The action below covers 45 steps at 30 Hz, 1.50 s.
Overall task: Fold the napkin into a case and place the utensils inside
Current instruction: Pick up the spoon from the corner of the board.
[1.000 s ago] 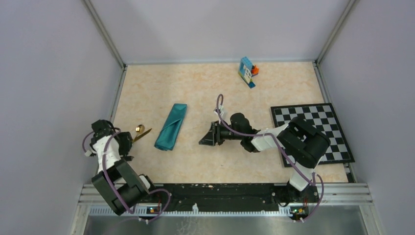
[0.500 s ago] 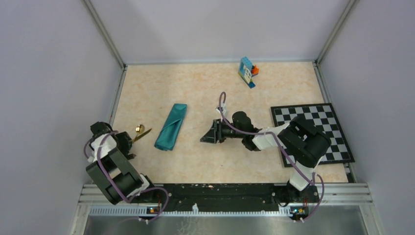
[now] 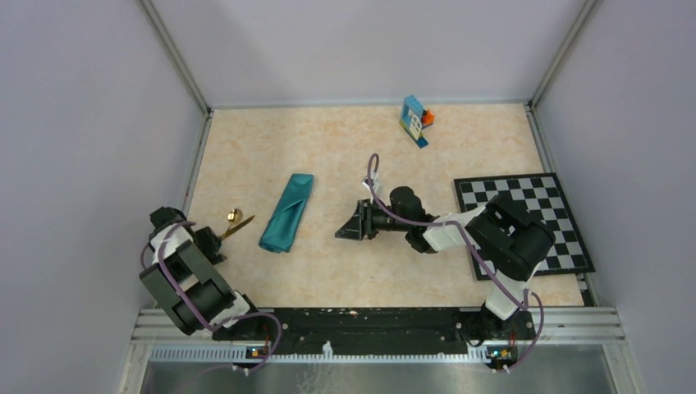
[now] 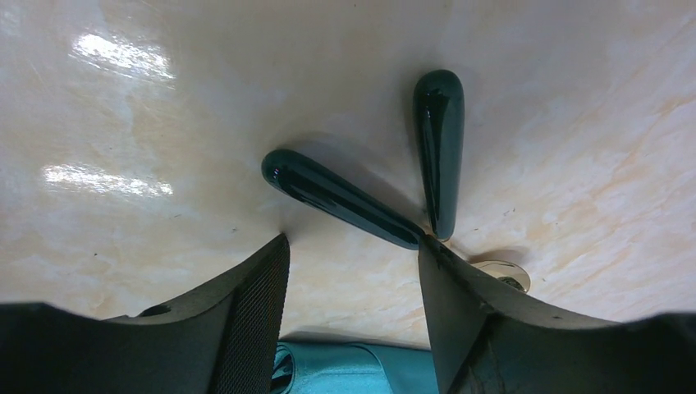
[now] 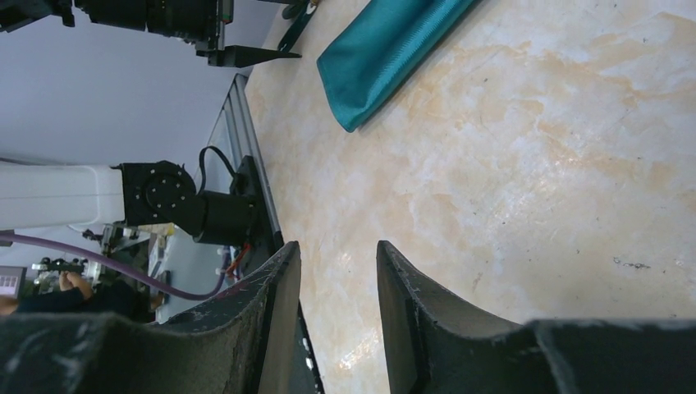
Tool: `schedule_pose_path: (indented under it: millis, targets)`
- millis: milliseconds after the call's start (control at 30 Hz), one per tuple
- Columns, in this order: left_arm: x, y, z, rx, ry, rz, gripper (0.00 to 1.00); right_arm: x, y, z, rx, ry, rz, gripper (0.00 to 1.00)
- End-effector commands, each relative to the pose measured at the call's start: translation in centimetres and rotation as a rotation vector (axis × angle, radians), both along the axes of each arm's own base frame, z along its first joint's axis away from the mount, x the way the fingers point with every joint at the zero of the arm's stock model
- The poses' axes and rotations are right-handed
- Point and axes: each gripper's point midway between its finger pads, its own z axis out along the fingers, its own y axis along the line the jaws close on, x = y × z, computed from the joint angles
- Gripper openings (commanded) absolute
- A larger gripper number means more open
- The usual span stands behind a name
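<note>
The teal-green napkin point(image 3: 287, 212) lies folded as a long narrow strip left of the table's centre. It also shows in the right wrist view point(image 5: 394, 49) and at the bottom of the left wrist view point(image 4: 361, 371). The golden utensils point(image 3: 236, 222) lie just left of it. In the left wrist view, two dark green handles point(image 4: 341, 199) cross beside a golden rounded end point(image 4: 502, 273). My left gripper point(image 3: 213, 243) is open and empty in the left wrist view point(image 4: 353, 246), its fingertips at the handles. My right gripper point(image 3: 341, 232) is open and empty right of the strip point(image 5: 336, 250).
A black-and-white checkerboard mat point(image 3: 550, 205) lies at the right, partly under the right arm. Blue-orange toy blocks point(image 3: 416, 119) stand near the back wall. Metal frame rails border the table on the left, the right and the near side.
The left arm's body has shifted only a little at the table's near-left corner, the gripper dipping slightly by the utensils. The right arm has hardly moved.
</note>
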Motion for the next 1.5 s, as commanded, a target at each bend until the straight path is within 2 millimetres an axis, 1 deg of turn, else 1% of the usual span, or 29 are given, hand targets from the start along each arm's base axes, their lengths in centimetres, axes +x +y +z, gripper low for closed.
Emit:
schedule_pose_path:
  millis: [0,133,267,333,433,533,667,733,800,867,933,1033,1067,1167,1300,1467]
  targets:
    - [-0.2,0.8,-0.3,0.027,0.01,0.018,0.63,0.4,0.1,0.5,0.036,-0.026,0.005,0.39]
    - [-0.7,0.4,-1.0,0.017,0.031,0.01,0.57,0.5,0.0,0.5,0.038,-0.024,0.003,0.39]
    - [-1.1,0.3,-1.6,0.019,0.048,-0.004,0.56,0.4,0.1,0.3,0.038,-0.02,0.005,0.38]
    - [-1.3,0.3,-1.8,0.022,0.059,-0.01,0.53,0.4,0.1,0.2,0.037,-0.017,0.005,0.38]
    - [-1.6,0.0,-2.2,0.018,0.07,-0.024,0.5,0.4,0.1,0.2,0.037,-0.015,0.005,0.38]
    - [-2.5,0.4,-2.6,0.04,0.116,-0.029,0.5,0.4,0.1,0.2,0.04,-0.014,0.006,0.38]
    - [-3.5,0.1,-3.2,0.045,0.151,-0.037,0.49,0.5,0.0,0.2,0.042,-0.009,0.003,0.38]
    - [-3.7,0.0,-3.5,0.046,0.156,-0.038,0.46,0.5,0.0,0.2,0.044,-0.009,0.004,0.38]
    - [-3.8,-0.1,-3.8,0.043,0.155,-0.038,0.44,0.4,0.0,0.2,0.044,-0.008,0.003,0.38]
    - [-3.6,-0.2,-4.0,0.039,0.149,-0.039,0.37,0.5,0.0,0.2,0.044,-0.009,0.002,0.38]
    - [-3.3,-0.2,-4.2,0.032,0.141,-0.041,0.32,0.5,0.0,0.2,0.044,-0.009,0.002,0.38]
    - [-3.0,-0.2,-4.4,0.017,0.137,-0.047,0.32,0.5,0.0,0.3,0.045,-0.01,0.002,0.38]
    - [-2.9,0.0,-4.5,0.019,0.142,-0.048,0.34,0.5,0.0,0.3,0.045,-0.01,0.003,0.38]
    - [-3.1,0.2,-4.6,0.026,0.165,-0.058,0.35,0.5,0.0,0.3,0.046,-0.011,0.002,0.38]
    - [-3.4,0.1,-5.0,0.028,0.162,-0.069,0.29,0.5,0.0,0.3,0.047,-0.008,0.003,0.38]
    - [-3.2,0.1,-4.6,0.027,0.131,-0.102,0.2,0.5,0.0,0.3,0.048,-0.009,0.002,0.38]
